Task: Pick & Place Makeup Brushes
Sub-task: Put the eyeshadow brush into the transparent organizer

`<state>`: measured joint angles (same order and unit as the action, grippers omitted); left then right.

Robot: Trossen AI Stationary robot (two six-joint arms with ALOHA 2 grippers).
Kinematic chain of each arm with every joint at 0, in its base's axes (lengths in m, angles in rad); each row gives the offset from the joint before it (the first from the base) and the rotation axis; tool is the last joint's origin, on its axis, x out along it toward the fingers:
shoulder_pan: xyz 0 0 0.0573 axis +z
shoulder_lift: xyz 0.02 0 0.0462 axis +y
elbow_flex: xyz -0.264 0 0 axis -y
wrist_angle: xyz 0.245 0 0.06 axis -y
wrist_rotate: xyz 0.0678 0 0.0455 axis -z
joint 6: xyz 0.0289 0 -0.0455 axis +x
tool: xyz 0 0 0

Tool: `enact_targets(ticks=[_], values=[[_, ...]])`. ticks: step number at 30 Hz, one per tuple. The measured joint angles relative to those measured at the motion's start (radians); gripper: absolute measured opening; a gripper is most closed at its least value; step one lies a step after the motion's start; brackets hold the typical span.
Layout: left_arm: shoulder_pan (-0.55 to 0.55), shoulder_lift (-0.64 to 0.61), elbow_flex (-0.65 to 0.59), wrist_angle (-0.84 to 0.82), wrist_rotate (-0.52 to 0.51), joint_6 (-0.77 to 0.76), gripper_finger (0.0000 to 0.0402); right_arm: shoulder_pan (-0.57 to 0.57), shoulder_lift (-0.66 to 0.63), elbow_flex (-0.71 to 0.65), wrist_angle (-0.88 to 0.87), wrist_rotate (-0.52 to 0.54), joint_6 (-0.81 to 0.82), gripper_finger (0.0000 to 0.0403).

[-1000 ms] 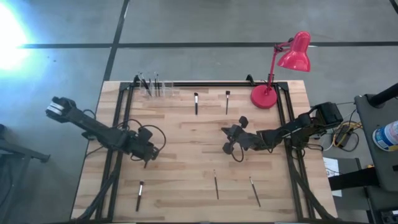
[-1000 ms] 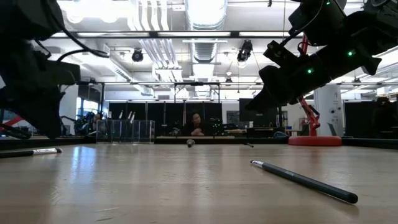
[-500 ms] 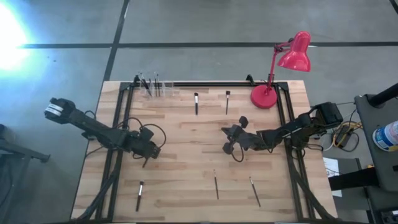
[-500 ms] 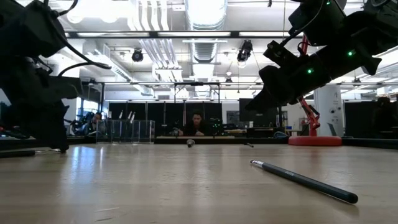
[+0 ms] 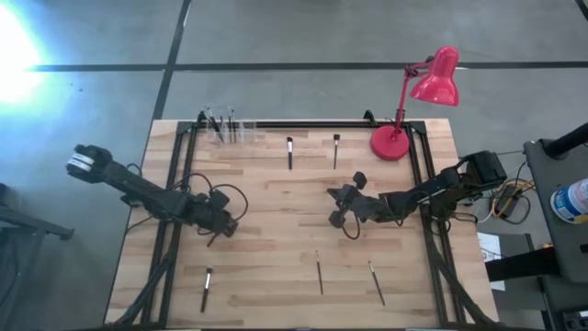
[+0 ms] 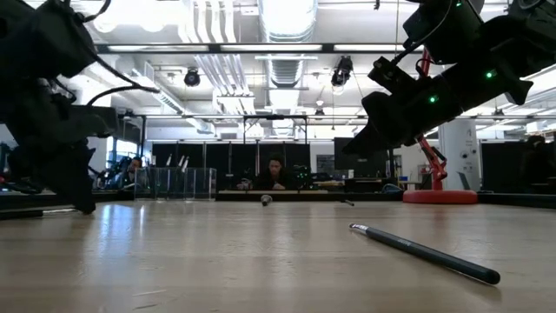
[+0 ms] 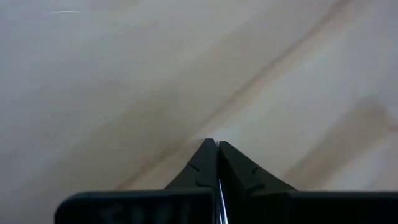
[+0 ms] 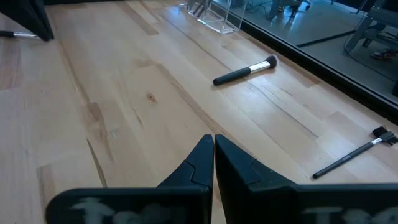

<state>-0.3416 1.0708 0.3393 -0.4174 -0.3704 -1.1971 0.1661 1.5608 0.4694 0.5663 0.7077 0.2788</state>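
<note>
brushes: two (image 5: 289, 153) (image 5: 336, 149) flat at far edge | three (image 5: 207, 289) (image 5: 320, 275) (image 5: 376, 281) flat near front

In the left wrist view the left gripper (image 7: 217, 144) fills the bottom edge, and whether a thin brush sits between its closed fingertips is not clear. In the high view the clear holder (image 5: 225, 129) is too small to count its contents. In the low view the nearest makeup brush (image 6: 424, 252) blurs toward its near end.
</note>
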Motion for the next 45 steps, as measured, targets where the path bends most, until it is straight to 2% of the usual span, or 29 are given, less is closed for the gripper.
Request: enact_targets(ticks=[2,5,9,12,14,18,22,24,27,32,36,41,45], values=[[-0.006,0.001,0.022,0.065,-0.044,0.055,0.0003,0.000,0.000,0.000,0.000,0.000,-0.003,0.0008],[-0.009,-0.001,0.040,0.259,-0.176,0.200,0.0002,0.000,0.000,0.000,0.000,0.000,-0.003,0.0008],[-0.010,0.005,0.011,0.716,-0.269,0.486,0.0001,0.007,0.000,0.000,0.000,0.000,0.006,0.0008],[-0.010,0.055,-0.019,1.070,-0.275,0.682,0.0001,0.031,0.001,0.000,0.025,-0.016,0.013,0.0008],[-0.009,0.115,-0.025,1.275,-0.272,0.783,0.0001,0.057,0.016,0.000,0.106,-0.053,-0.001,0.0008],[-0.003,0.286,-0.013,1.602,-0.186,0.935,0.0001,0.101,0.100,0.000,0.409,-0.163,-0.055,0.0009],[0.000,0.452,0.048,1.818,-0.111,1.044,0.0000,0.109,0.202,0.002,0.707,-0.294,-0.077,0.0025],[0.002,0.519,0.086,1.881,-0.088,1.091,0.0000,0.109,0.242,0.015,0.796,-0.347,-0.062,0.0043],[0.005,0.580,0.148,1.931,-0.056,1.148,0.0000,0.109,0.291,0.053,0.840,-0.399,-0.053,0.0077],[0.013,0.620,0.227,1.927,-0.024,1.194,0.0000,0.118,0.338,0.127,0.836,-0.429,-0.054,0.0138],[0.013,0.624,0.260,1.926,-0.005,1.204,0.0000,0.121,0.352,0.161,0.836,-0.459,-0.054,0.0172],[0.013,0.624,0.280,1.908,-0.003,1.208,0.0000,0.122,0.377,0.205,0.827,-0.499,-0.086,0.0184],[0.013,0.624,0.282,1.905,0.007,1.213,0.0000,0.122,0.402,0.249,0.812,-0.500,-0.100,0.0166]])
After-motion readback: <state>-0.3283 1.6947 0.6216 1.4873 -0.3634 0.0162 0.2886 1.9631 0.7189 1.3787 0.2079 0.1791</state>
